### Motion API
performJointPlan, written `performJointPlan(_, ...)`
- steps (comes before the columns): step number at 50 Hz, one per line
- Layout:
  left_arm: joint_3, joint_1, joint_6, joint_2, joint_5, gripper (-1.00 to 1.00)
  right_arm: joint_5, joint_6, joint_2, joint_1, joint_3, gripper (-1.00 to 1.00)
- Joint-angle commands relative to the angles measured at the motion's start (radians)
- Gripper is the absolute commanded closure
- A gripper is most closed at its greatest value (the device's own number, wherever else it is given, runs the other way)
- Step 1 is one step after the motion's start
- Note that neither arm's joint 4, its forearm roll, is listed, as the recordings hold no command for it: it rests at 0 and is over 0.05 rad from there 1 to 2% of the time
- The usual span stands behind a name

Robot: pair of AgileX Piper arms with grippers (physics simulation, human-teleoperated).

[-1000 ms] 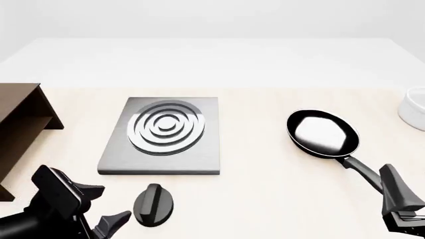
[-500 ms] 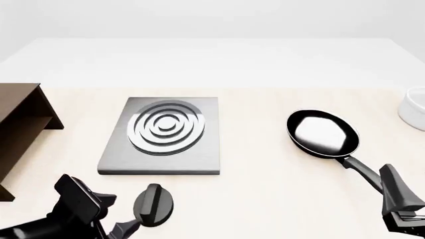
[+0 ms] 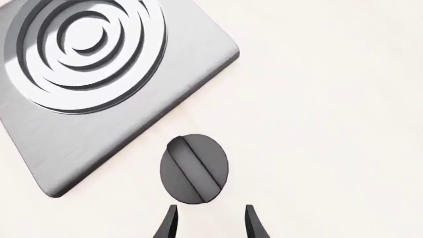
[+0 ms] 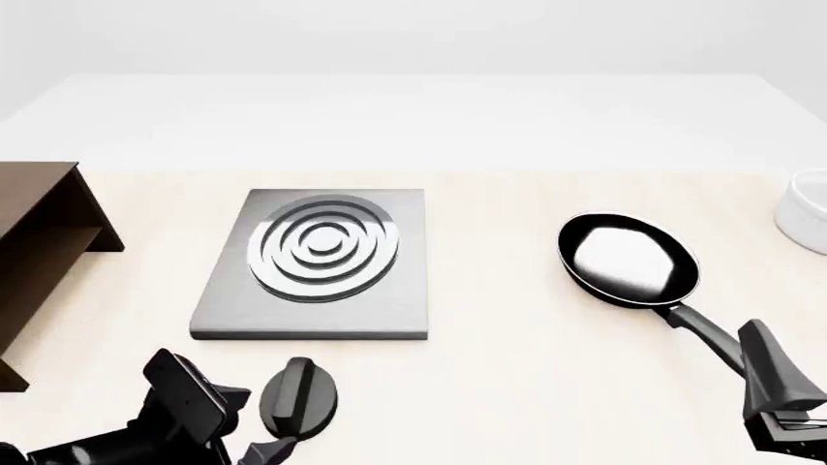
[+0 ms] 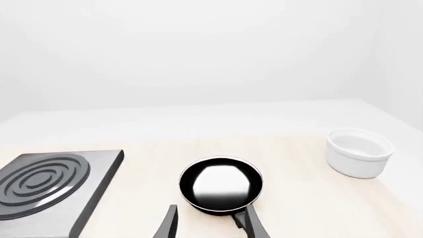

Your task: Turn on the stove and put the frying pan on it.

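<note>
Left gripper [image 4: 259, 448] beside knob [image 4: 298, 398] — pan [image 4: 628, 260] apart.

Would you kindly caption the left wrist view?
Open left gripper lined up just short of the black knob beside the stove.

Black arms, tapered black hands [image 3: 208, 223]

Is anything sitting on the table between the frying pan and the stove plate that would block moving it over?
Nothing visible does. Bare tabletop separates the frying pan from the stove; the white bowl sits beyond the pan, away from the stove.
</note>
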Motion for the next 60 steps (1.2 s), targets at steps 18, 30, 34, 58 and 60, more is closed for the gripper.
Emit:
performJointPlan(18,0.019,-0.060,-0.040,0.183,-0.172,-1.00,0.003,-0.013,-0.006,0.004,0.000,-1.00)
performJointPlan(30,0.015,-0.071,-0.041,0.213,-0.195,-1.00,0.002,-0.013,-0.006,0.003,-0.001,-1.00)
performJointPlan(34,0.019,-0.073,-0.042,0.234,-0.216,-1.00,0.002,-0.012,-0.006,0.003,-0.001,-1.00)
performJointPlan(58,0.027,-0.096,-0.053,0.318,-0.293,-1.00,0.002,-0.013,-0.006,0.003,0.000,-1.00)
performJointPlan(60,0.028,-0.098,-0.050,0.319,-0.296,-1.00,0.002,-0.013,-0.006,0.003,0.000,-1.00)
